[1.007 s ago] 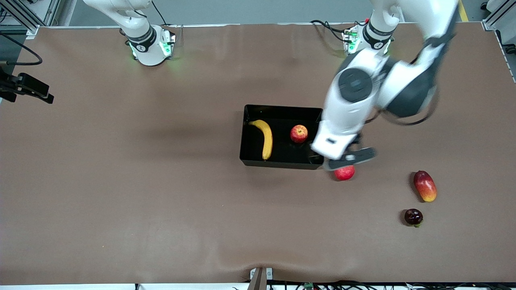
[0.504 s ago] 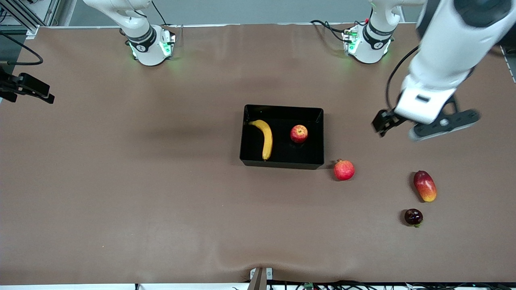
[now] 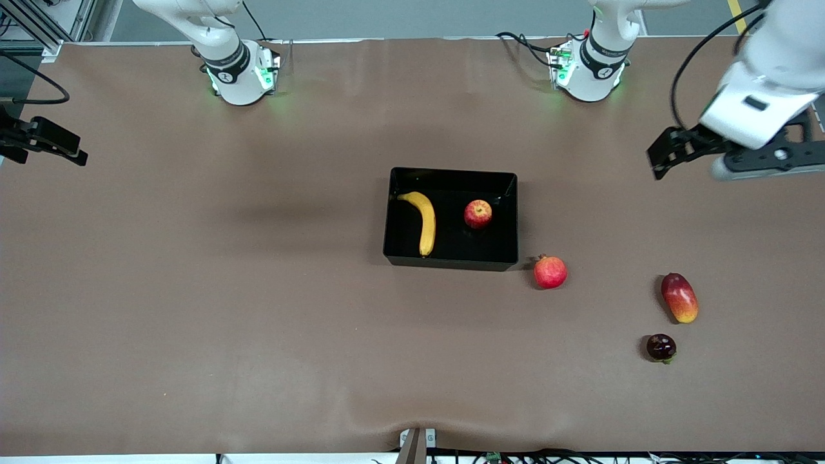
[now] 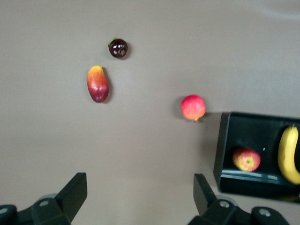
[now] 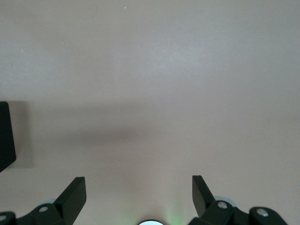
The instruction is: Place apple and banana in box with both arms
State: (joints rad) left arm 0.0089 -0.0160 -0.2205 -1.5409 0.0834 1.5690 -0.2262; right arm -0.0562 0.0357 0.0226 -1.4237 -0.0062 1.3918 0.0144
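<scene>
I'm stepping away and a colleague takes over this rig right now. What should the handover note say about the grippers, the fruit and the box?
Left gripper: open, empty, up in the air over bare table toward the left arm's end.
Right gripper: open, empty, over bare table; that arm waits.
Banana and apple: both lie in the box, apart from each other.
Outside the box, on the table: an evenly red round fruit just off the box's corner, a mango and a small dark fruit nearer the front camera.
Done: both task fruits are in the box.
Left: nothing visible to place; the arms only need parking.
</scene>
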